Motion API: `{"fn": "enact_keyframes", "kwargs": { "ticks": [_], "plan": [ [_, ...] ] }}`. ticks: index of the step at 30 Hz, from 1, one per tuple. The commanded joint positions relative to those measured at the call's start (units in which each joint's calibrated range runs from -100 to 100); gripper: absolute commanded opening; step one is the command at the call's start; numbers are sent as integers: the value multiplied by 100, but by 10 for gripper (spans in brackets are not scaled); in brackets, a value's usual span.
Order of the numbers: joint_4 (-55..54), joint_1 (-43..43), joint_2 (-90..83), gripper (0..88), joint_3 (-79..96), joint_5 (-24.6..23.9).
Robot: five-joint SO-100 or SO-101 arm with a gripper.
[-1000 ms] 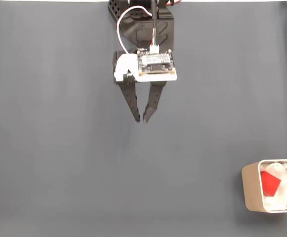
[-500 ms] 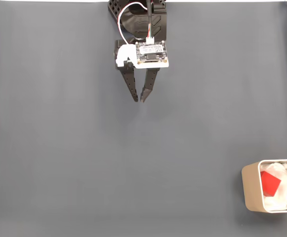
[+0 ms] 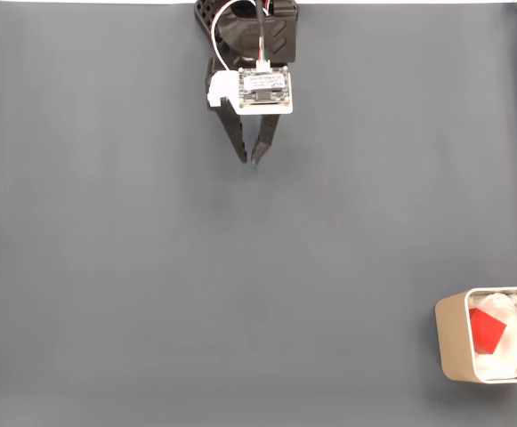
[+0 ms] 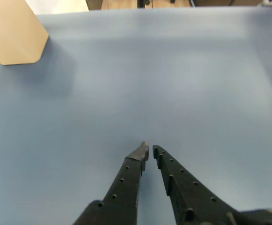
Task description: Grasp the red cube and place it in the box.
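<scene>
The red cube point(image 3: 487, 329) lies inside the beige-white box point(image 3: 451, 342) at the bottom right of the fixed view, resting on crumpled white lining. My gripper point(image 3: 249, 161) is far from it, near the top centre of the blue-grey mat, its black fingers nearly touching and holding nothing. In the wrist view the gripper point(image 4: 150, 149) points across bare mat with only a thin gap at the tips, and a corner of the box point(image 4: 14, 33) shows at the top left.
The blue-grey mat point(image 3: 240, 294) covers the whole table. The arm's base point(image 3: 249, 36) stands at the top edge in the fixed view. The box is cut off by the right frame edge.
The arm has drawn back toward its base at the top of the fixed view. Its fingers have come closer together. The cube stays in the box.
</scene>
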Motion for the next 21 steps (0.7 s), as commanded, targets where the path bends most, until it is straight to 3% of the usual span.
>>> {"fn": "enact_keyframes", "kwargs": {
  "ticks": [1, 12, 21],
  "plan": [
    [558, -20, -113, 0, 45, -98],
    [1902, -13, -113, 0, 45, -15],
    [1910, 15, -113, 0, 45, 59]
  ]
}}
